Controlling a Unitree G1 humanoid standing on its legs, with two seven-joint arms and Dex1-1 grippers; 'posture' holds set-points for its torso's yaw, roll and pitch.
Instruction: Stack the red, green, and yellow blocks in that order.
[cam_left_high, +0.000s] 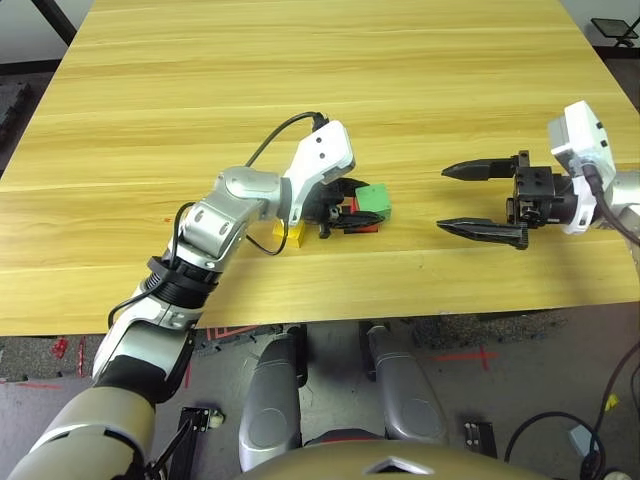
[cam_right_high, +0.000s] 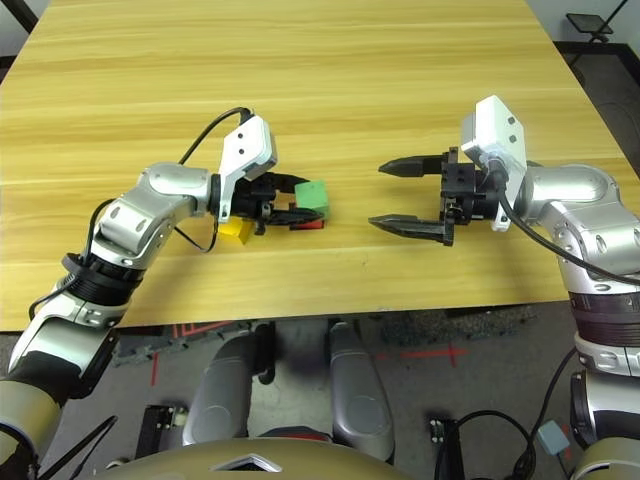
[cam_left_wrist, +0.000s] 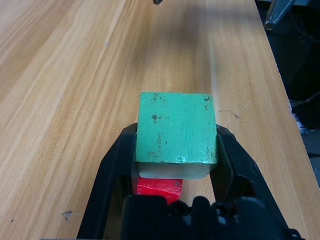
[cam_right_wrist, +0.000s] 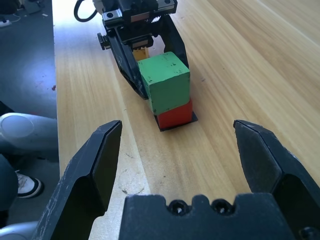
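The green block (cam_right_wrist: 165, 82) sits on top of the red block (cam_right_wrist: 175, 115), slightly offset, near the middle of the table. My left gripper (cam_left_high: 360, 208) is shut on the green block, one black finger (cam_left_wrist: 114, 165) against each side. The red block rests on a flat black patch (cam_right_wrist: 193, 119). The yellow block (cam_left_high: 290, 233) lies on the table just left of the stack, partly hidden under my left wrist. My right gripper (cam_right_high: 377, 194) hovers to the right of the stack, open and holding nothing, its fingertips pointing at the blocks.
The light wooden table (cam_left_high: 300, 80) stretches bare behind the blocks. Its front edge (cam_left_high: 330, 318) runs close below the stack. A black cable (cam_left_high: 275, 135) loops over my left wrist.
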